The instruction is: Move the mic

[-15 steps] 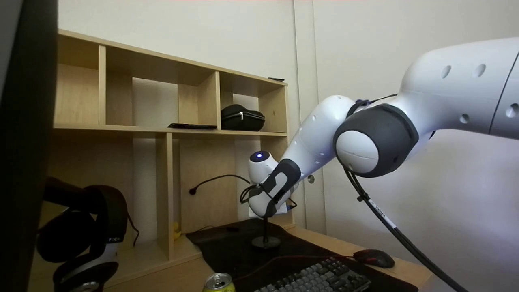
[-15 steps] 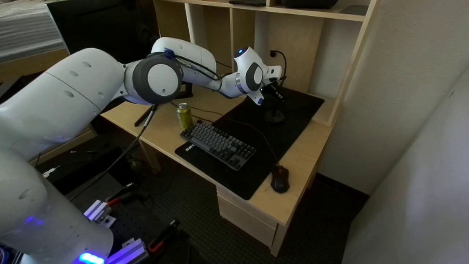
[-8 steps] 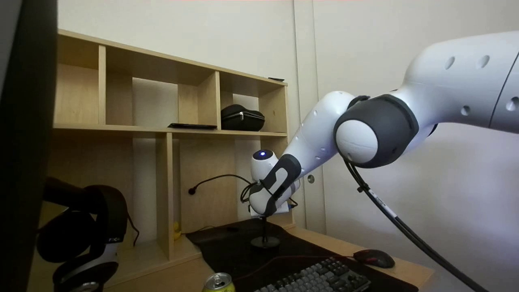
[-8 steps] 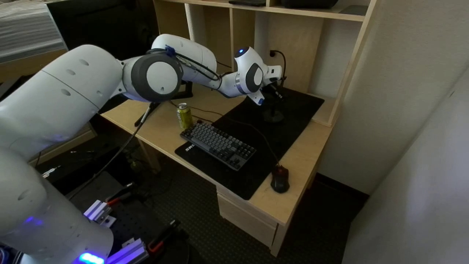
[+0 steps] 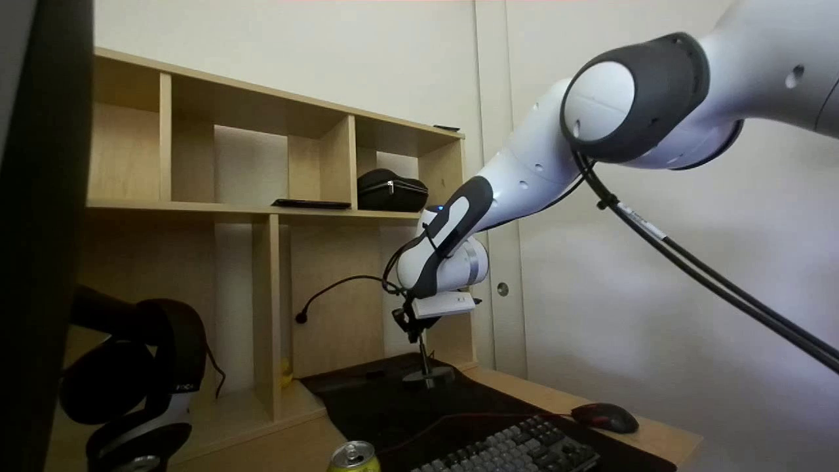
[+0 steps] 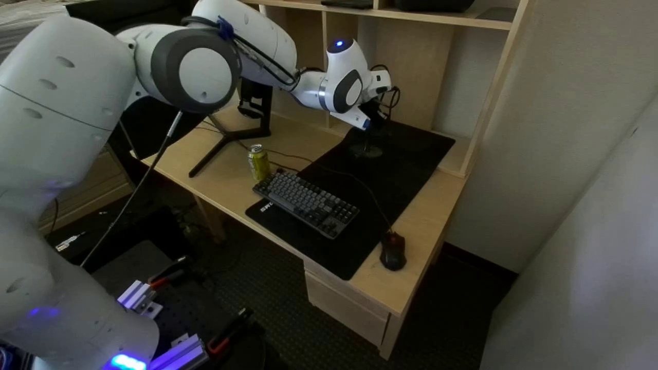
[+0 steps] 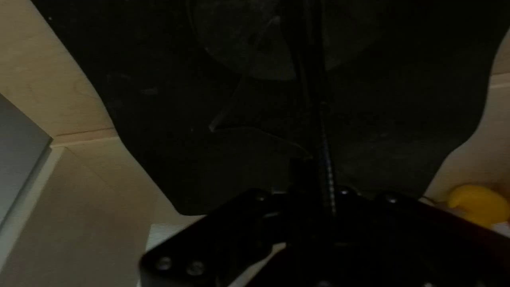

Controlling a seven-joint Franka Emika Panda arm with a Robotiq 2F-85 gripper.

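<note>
"How does the gooseneck microphone (image 5: 424, 354) look?"

"In an exterior view, lower centre: round dark base (image 5: 423, 380), and a thin black stem (image 5: 341, 282) arching left to a small tip (image 5: 301, 318). The pincer (image 5: 414, 333) is clamped on the stem."

"And in an exterior view, against the black desk mat (image 6: 396, 169)?"

"Its base shows as a dim disc near mid-frame."

"The wrist view?"

"Base at upper centre; ribbed stem running down into the pincer."
</note>
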